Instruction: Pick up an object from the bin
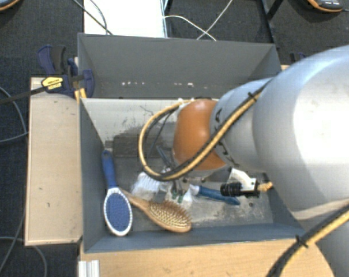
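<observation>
Hanging in the bin (pixel 174 68), the hand (pixel 178 194) is near a wooden hairbrush (pixel 169 215).

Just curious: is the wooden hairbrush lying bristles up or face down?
Bristles up. The wooden hairbrush lies flat in the bin, its dotted bristle pad facing the camera.

The grey arm (pixel 312 143) reaches in from the right, its orange-covered wrist (pixel 194 131) angled steeply downward with yellow and black cables (pixel 141 143) looping around it
</observation>
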Action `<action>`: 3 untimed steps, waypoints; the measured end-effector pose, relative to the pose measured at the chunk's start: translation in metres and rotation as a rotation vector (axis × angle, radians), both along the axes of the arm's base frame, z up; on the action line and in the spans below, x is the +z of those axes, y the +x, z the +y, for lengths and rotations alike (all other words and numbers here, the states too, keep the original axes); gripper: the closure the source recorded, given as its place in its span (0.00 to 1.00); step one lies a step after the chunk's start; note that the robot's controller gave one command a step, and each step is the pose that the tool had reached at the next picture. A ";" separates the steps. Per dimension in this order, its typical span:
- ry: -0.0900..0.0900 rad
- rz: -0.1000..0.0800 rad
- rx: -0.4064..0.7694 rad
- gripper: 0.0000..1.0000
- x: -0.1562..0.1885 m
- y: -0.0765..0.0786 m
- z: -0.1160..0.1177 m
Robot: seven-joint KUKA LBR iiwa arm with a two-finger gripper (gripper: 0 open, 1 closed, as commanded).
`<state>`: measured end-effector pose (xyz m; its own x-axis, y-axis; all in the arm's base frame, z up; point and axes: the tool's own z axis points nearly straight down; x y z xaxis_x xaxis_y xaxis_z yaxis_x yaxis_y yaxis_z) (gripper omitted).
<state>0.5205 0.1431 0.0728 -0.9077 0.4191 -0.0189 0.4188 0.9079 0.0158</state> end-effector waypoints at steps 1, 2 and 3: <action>0.000 0.000 0.000 1.00 0.000 0.000 0.000; -0.002 0.003 0.001 1.00 0.028 -0.001 -0.002; -0.001 0.005 0.004 1.00 0.057 -0.001 -0.001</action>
